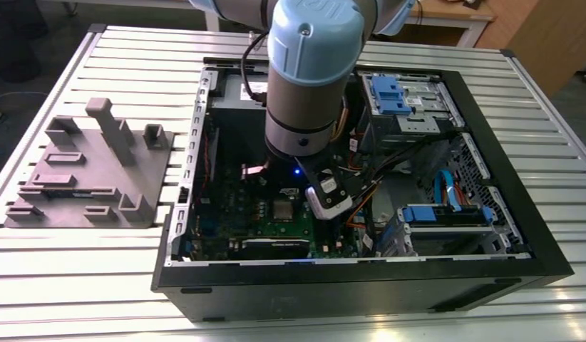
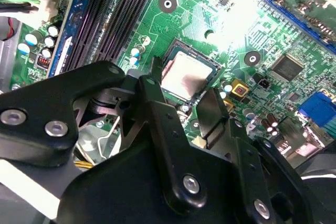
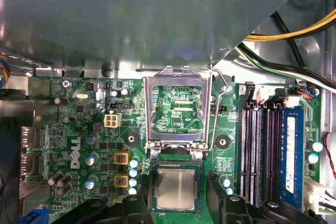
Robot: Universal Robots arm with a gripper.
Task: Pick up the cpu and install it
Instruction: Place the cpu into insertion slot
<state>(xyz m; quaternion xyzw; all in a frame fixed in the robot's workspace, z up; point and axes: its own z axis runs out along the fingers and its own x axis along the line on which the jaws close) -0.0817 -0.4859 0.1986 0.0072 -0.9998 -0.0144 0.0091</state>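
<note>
An open computer case (image 1: 350, 292) holds a green motherboard (image 3: 79, 103). The metal socket frame (image 3: 178, 74) is hinged open. Just beside it, the cpu (image 3: 177, 190) lies flat in the socket, directly between the spread, empty jaws of the gripper (image 3: 178, 211).

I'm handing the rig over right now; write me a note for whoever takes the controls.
Gripper: open, low inside the computer case, straddling the cpu.
The cpu lies flat in its socket on the motherboard, not held.
Done: cpu is in the socket.
Left: the socket frame stands raised, not closed over it.
</note>
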